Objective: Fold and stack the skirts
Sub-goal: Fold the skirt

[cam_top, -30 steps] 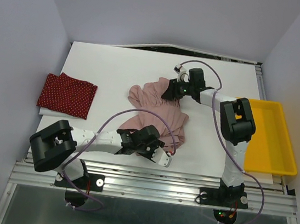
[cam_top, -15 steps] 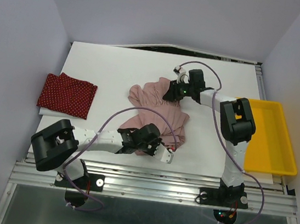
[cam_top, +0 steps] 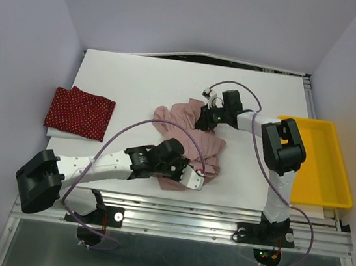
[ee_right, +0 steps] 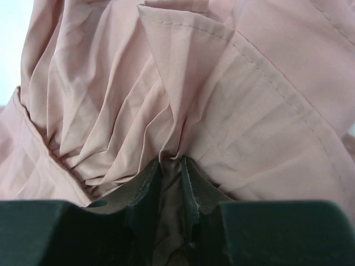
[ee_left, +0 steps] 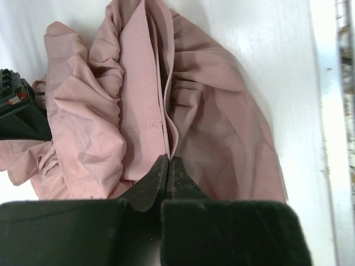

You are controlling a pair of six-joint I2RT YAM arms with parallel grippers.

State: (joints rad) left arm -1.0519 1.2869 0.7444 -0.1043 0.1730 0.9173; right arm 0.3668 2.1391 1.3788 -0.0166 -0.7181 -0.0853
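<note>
Left jaws: just closed, pinching the pink skirt (ee_left: 138, 127) at its near fold
Right jaws: part open, around its far gathers
Meaning: I can likely begin folding once the right jaws grip too

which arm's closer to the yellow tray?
Right. The right arm has its elbow beside the yellow tray; the left arm reaches to the pink skirt, well left of it.

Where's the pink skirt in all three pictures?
Top external: pink skirt, crumpled, near the middle of the white table.
Left wrist: fills the middle; bare table on its right.
Right wrist: fills almost everything.
Shared landmark: the white table, just a top-left sliver in the right wrist view.
</note>
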